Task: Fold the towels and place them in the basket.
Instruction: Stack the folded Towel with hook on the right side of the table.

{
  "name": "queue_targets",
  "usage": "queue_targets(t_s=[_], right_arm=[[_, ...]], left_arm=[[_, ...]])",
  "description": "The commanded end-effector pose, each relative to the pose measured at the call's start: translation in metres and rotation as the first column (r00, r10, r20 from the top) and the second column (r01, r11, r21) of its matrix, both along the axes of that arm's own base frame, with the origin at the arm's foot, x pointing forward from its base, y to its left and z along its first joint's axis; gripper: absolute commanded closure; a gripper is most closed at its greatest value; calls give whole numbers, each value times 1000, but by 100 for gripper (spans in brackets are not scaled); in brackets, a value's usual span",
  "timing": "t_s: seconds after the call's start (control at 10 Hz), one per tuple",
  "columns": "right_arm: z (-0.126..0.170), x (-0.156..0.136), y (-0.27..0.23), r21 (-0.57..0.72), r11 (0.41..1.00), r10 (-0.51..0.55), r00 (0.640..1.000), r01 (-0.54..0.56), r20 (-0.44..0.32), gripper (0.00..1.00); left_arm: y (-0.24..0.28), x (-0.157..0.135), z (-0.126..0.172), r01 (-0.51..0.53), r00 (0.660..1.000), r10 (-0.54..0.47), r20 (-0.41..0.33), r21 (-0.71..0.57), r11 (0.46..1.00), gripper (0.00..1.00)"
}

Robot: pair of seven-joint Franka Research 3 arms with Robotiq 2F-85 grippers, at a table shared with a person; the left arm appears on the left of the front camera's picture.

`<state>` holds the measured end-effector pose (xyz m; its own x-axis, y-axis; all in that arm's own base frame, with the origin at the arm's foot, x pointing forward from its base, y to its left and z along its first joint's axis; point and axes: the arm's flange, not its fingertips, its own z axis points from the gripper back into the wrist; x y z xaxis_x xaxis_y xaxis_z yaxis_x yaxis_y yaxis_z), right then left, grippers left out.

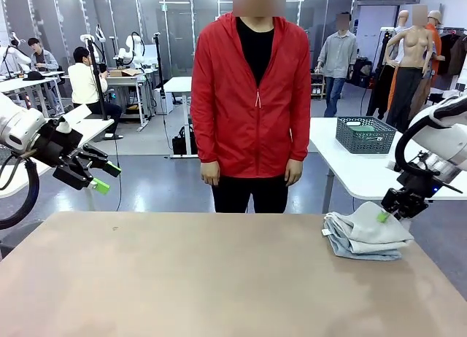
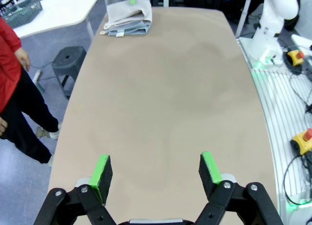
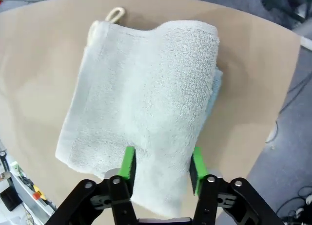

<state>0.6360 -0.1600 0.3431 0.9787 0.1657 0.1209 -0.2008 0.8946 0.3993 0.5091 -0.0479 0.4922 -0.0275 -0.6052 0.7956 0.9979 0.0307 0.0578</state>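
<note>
— Tan table (image 1: 182,279): where's the stack of towels (image 1: 367,237)?
— Far right corner, cream one on top, its edge between the parted pads of the right gripper (image 3: 162,167). Left gripper (image 2: 156,171) hangs spread, well apart

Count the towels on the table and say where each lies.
2: a cream towel on top, a light blue towel under it, stacked at the table's far right corner. More may be hidden.
</note>
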Motion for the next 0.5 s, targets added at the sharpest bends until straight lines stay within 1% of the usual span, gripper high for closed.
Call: queue_targets(t_s=[0.0, 0.1, 0.2, 0.3, 0.4], right_arm=[[2, 11, 5, -131, 991, -23, 999, 17, -41, 30], [4, 13, 5, -181, 983, -28, 999, 20, -45, 0], [10, 12, 8, -215, 976, -43, 998, 33, -42, 10], [33, 5, 21, -166, 986, -35, 999, 29, -30, 10], [75, -15, 41, -156, 986, -57, 998, 54, -15, 10]], left_arm=[[0, 0, 3, 0, 1000, 0, -3, 10, 1000, 10], [0, 0, 3, 0, 1000, 0, -3, 10, 1000, 10], [0, 0, 3, 0, 1000, 0, -3, 10, 1000, 10], [0, 0, 3, 0, 1000, 0, -3, 10, 1000, 10], [0, 0, 3, 0, 1000, 0, -3, 10, 1000, 10]])
